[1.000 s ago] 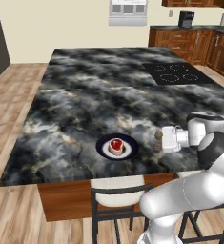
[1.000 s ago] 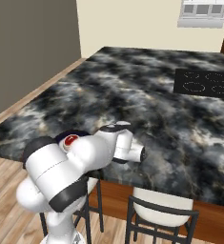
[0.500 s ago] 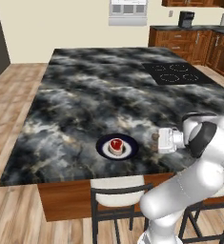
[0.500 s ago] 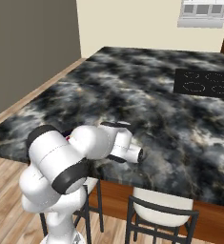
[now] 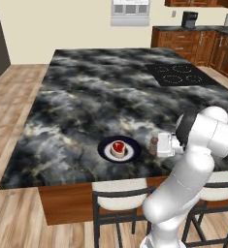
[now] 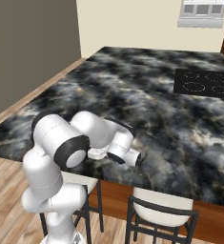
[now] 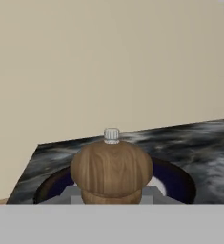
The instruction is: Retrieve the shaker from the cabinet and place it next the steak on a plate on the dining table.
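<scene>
On the dining table (image 5: 86, 97), close to its front edge, sits the navy-rimmed plate (image 5: 105, 151) with the red steak (image 5: 118, 147) in its white centre. My gripper (image 5: 155, 146) reaches in from the right and is shut on the brown shaker (image 5: 154, 144), which stands upright just right of the plate, low over the stone top. In the hand view the shaker (image 7: 111, 169) sits between my grey fingertips (image 7: 73, 194), with the plate's navy rim (image 7: 180, 181) right behind it. In the right base view my arm hides the plate and the shaker.
Cushioned stools (image 5: 119, 201) (image 6: 163, 212) stand under the table's front edge below the arm. A black cooktop (image 5: 176, 74) (image 6: 204, 83) is set into the table's far right. A counter with a coffee machine (image 5: 189, 19) runs along the back right.
The hand has carried the shaker a little left and down, closer to the plate. The elbow has swung in. The plate and steak have not moved.
</scene>
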Tool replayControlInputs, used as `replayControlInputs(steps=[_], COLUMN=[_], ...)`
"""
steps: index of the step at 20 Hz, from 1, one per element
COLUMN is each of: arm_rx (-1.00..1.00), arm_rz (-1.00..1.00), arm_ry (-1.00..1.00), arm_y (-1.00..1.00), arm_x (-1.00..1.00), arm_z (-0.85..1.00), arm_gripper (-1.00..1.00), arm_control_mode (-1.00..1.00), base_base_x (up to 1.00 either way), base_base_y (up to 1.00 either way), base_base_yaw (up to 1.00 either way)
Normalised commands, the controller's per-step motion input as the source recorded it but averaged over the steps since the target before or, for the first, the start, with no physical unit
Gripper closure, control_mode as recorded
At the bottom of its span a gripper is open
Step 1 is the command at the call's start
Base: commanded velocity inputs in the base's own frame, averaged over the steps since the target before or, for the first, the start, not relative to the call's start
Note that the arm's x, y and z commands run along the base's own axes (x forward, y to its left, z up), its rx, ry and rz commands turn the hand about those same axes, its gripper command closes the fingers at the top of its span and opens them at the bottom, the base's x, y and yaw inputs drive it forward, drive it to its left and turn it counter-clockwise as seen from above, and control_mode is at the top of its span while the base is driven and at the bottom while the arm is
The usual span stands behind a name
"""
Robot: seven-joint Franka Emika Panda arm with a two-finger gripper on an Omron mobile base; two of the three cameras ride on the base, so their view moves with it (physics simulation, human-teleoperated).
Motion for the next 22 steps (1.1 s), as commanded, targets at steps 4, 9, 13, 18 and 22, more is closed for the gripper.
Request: replayControlInputs(steps=[4,9,13,18,22], arm_rx=[0.02,0.01,0.00,0.00,0.00], arm_rz=[0.04,0.04,0.01,0.00,0.00], arm_ry=[0.00,0.00,0.00,0.00,0.00], arm_y=[0.01,0.00,0.00,0.00,0.08], arm_x=[0.13,0.15,0.26,0.22,0.09], arm_z=[-0.07,-0.11,-0.12,-0.14,-0.15], arm_gripper=[1.00,1.00,1.00,1.00,1.00], arm_control_mode=[-1.00,-1.00,-1.00,-1.00,-1.00], base_base_x=[0.00,0.00,0.00,0.00,0.00], base_base_y=[0.00,0.00,0.00,0.00,0.00], base_base_yaw=[0.00,0.00,0.00,0.00,0.00])
